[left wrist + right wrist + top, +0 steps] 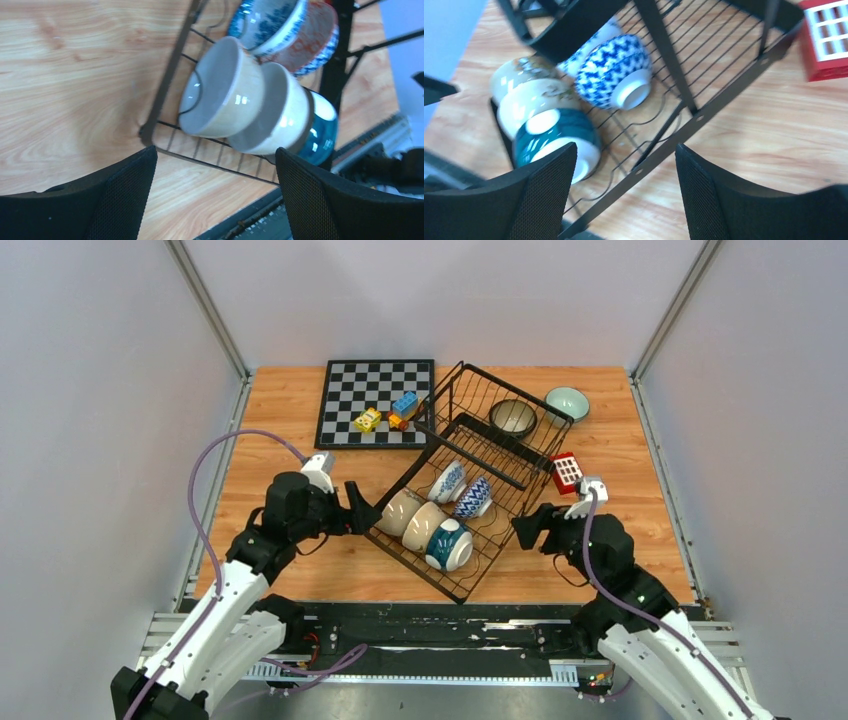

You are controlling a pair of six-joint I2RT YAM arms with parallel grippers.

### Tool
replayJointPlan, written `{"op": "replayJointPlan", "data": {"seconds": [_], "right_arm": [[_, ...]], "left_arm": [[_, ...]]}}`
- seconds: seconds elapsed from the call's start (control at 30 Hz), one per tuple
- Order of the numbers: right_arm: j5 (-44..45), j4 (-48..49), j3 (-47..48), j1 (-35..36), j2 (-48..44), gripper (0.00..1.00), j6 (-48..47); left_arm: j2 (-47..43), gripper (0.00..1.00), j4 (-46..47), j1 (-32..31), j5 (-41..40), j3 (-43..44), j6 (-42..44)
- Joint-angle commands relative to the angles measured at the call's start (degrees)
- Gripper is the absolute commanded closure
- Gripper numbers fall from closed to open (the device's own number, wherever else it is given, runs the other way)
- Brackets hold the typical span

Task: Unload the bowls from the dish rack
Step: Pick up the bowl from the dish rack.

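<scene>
Right hand (525, 528) near glossy bowls (430, 525)

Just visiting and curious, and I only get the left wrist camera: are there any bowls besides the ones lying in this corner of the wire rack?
Observer: Yes. A pale green bowl stands upright on the table, just beyond the far corner of the rack.
Visitor: Is anything else inside the rack?
Observer: A dark bowl sits upright at its far end.
Visitor: What is the other arm doing?
Observer: The right gripper is open and empty, near the rack's right edge.
</scene>
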Motion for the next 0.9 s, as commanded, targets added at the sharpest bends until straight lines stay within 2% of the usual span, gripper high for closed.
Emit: {"op": "replayJointPlan", "data": {"seconds": [0.0,0.17,0.3,0.47,0.67,0.87], "right_arm": [[-12.60,-3.98,-4.30,-0.58,-5.42,0.25,7.87],[-18.44,-2.56,-9.53,-0.62,-9.13,0.27,10.08],[-20.68,-0.62,-12.15,-0.64,-9.49,0.29,10.91],[-22.21,1.68,-13.29,-0.63,-8.99,0.30,11.62],[-22.44,2.24,-13.42,-0.60,-8.37,0.30,11.59],[-22.27,3.32,-14.48,-0.60,-8.27,0.30,12.17]], "left_arm": [[0.35,0.11,3.27,0.26,13.42,1.96,2.00],[2.10,0.11,3.18,0.23,16.92,3.04,2.28],[7.27,0.18,6.03,-1.63,22.24,4.63,0.83],[12.05,0.21,5.17,-12.63,16.82,8.93,2.21],[13.67,0.21,12.19,-14.23,15.62,6.59,-2.65],[18.53,0.24,15.69,-19.09,14.85,5.90,-4.59]]}}
